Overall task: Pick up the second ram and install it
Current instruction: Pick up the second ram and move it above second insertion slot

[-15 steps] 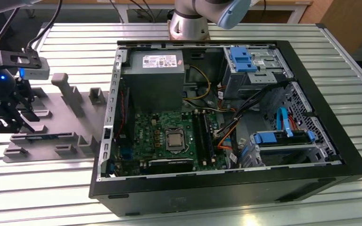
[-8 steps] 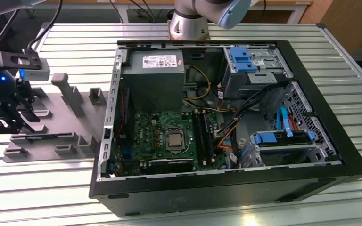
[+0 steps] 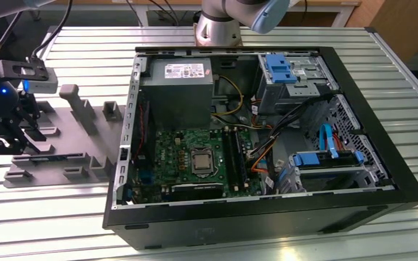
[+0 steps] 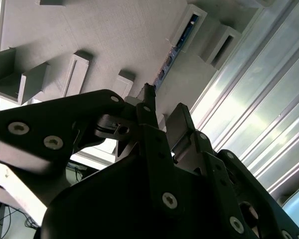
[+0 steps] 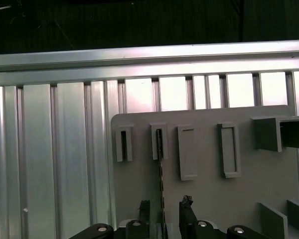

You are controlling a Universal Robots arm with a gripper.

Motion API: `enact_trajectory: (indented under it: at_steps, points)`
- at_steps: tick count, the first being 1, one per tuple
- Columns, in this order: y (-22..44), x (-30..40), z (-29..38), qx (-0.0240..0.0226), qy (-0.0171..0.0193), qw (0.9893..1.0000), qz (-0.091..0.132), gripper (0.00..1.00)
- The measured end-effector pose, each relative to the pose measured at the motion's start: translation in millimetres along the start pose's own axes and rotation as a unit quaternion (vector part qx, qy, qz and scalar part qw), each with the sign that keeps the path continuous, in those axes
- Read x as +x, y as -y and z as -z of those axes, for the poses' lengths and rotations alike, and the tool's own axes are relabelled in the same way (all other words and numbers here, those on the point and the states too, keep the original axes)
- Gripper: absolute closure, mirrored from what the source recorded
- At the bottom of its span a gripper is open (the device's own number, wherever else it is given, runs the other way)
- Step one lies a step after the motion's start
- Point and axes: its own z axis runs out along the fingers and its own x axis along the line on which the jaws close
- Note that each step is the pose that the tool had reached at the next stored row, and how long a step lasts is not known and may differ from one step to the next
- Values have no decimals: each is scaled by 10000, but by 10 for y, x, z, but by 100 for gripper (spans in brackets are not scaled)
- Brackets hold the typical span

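— So, which step is this?
— The pick-up, I'd judge. At the exterior view's left the gripper (image 3: 0, 142) hangs over the grey holder plate (image 3: 71, 157); its fingers (image 5: 186, 208) stand apart, straddling the second ram (image 5: 162, 169), which stands on edge in the holder.
— And the grasp?
— It calls for closing squarely on the board's flat faces. The memory slots (image 3: 232, 155) wait rightward, inside the case (image 3: 405, 185).
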Motion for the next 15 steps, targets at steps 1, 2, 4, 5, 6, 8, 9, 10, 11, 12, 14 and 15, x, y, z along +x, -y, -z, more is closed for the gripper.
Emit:
enact_trajectory:
  at_steps: [1, 2, 4, 5, 6, 8, 9, 10, 11, 12, 14, 15]
  points:
    - [0, 0, -2, 0, 0, 10000, 0, 64]
    - [0, 0, -6, 1, 1, 10000, 0, 64]
    - [-1, 0, -23, -4, 0, 10000, 0, 64]
    - [-2, 1, -39, -14, -1, 10000, -1, 64]
    - [-2, 2, -54, -26, -2, 10000, -2, 64]
    - [-2, 3, -86, -49, -3, 10000, -2, 64]
    - [-2, 4, -102, -61, -4, 10000, -4, 64]
    - [-2, 4, -116, -74, -5, 10000, -5, 64]
    - [-2, 4, -132, -87, -6, 10000, -5, 64]
    - [-2, 5, -145, -93, -7, 10000, -6, 64]
    - [-2, 6, -157, -96, -8, 10000, -6, 64]
    - [-2, 6, -157, -96, -8, 10000, -6, 64]
